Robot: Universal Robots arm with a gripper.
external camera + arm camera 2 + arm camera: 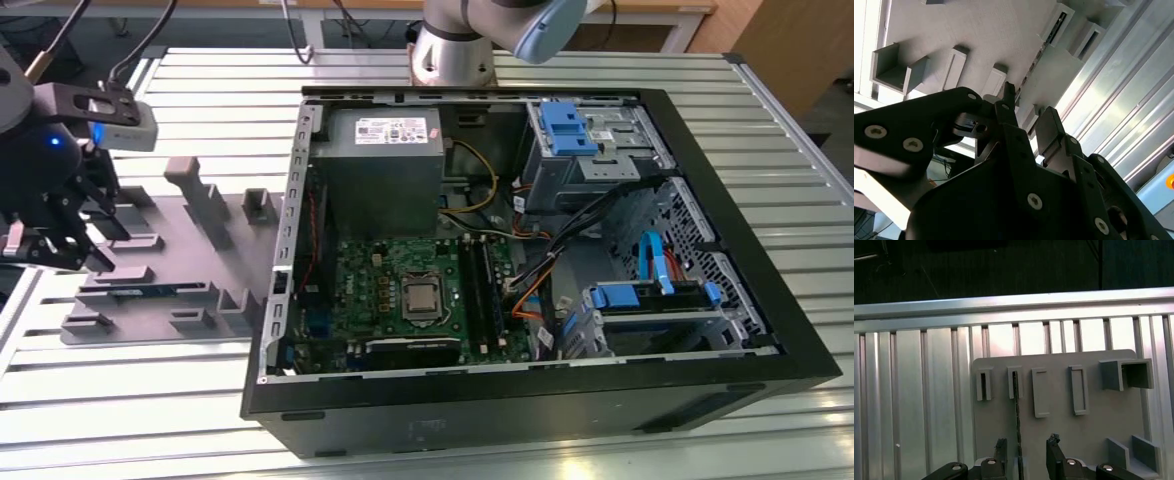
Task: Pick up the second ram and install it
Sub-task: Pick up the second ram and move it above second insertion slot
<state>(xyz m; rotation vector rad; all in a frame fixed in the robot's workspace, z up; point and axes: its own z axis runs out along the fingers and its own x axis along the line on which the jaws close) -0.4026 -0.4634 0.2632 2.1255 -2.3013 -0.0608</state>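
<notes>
The gripper [1027,446] hovered over the grey tray [1094,425], jaws apart and holding nothing. The second ram [1016,415] stood on edge in a tray slot, between the two fingers.

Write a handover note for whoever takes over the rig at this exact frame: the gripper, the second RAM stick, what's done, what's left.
Gripper: open, low over the grey tray. Its fingers stand on either side of the second ram, not closed on it.
Second ram: on edge in its tray slot, outside the computer case.
Done: the gripper is lined up with the stick.
Left: the grip, the lift and seating it in the motherboard's black slots.
</notes>
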